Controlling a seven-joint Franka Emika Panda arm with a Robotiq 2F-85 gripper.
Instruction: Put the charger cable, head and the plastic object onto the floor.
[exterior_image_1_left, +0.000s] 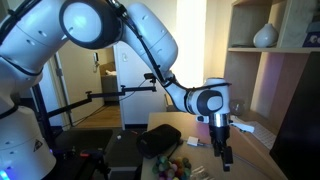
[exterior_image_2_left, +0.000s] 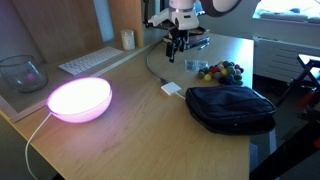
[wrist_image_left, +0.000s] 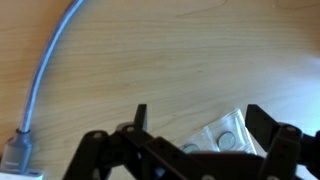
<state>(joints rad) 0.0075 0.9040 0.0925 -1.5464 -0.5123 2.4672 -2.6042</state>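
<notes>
Charger cable (wrist_image_left: 50, 60) lies on the pale tabletop (wrist_image_left: 180, 50), hand (wrist_image_left: 197, 112) hovering above.
Hand released, fingers spread wide over a clear plastic object (wrist_image_left: 228, 136).

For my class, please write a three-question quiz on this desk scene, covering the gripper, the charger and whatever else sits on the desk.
1. True or false: the gripper is holding the charger head.
2. Which thing on the desk glows pink? A. keyboard B. lamp C. black pouch
3. Fill in: in the wrist view, the gripper's jaws stand ____.

Key: 1 false, the head lies on the desk, apart from the gripper; 2 B; 3 open.
</notes>
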